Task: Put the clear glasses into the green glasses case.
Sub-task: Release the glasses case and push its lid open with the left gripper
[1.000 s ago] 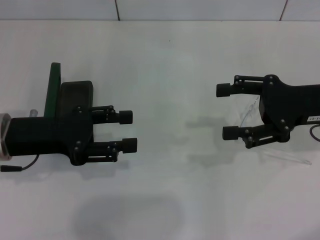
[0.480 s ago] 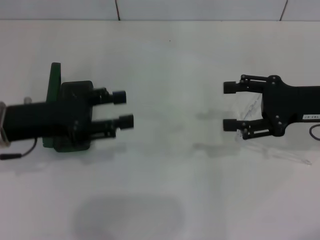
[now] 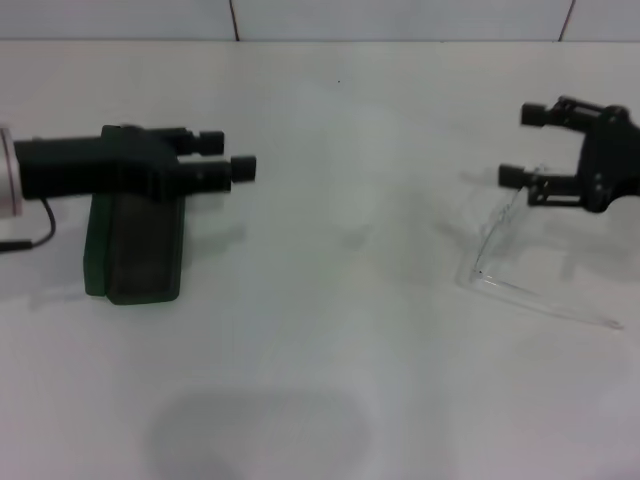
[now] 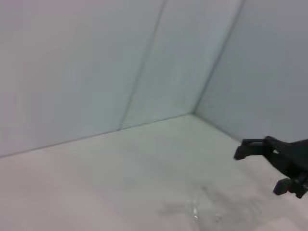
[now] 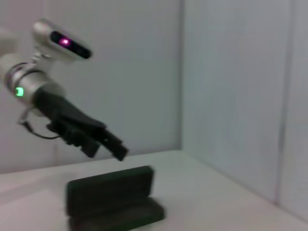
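The green glasses case (image 3: 135, 250) lies open on the table at the left, dark lining up and lid (image 5: 110, 185) standing upright. My left gripper (image 3: 227, 154) hangs above the case's far end, open and holding nothing; the right wrist view shows this left gripper (image 5: 114, 148) raised over the case (image 5: 113, 211). The clear glasses (image 3: 505, 255) rest on the table at the right, one arm reaching out to the right. My right gripper (image 3: 524, 145) hovers open just beyond them, empty. In the left wrist view the right gripper (image 4: 262, 171) floats above the faint glasses (image 4: 195, 212).
The white table (image 3: 330, 330) stretches between case and glasses. White walls (image 3: 400, 18) close off the back, and a side wall (image 5: 240, 96) stands near the case.
Both arms have pulled back. The left gripper moved toward the case's far end, uncovering its near part. The right gripper drew away to the right, leaving the glasses exposed on the table.
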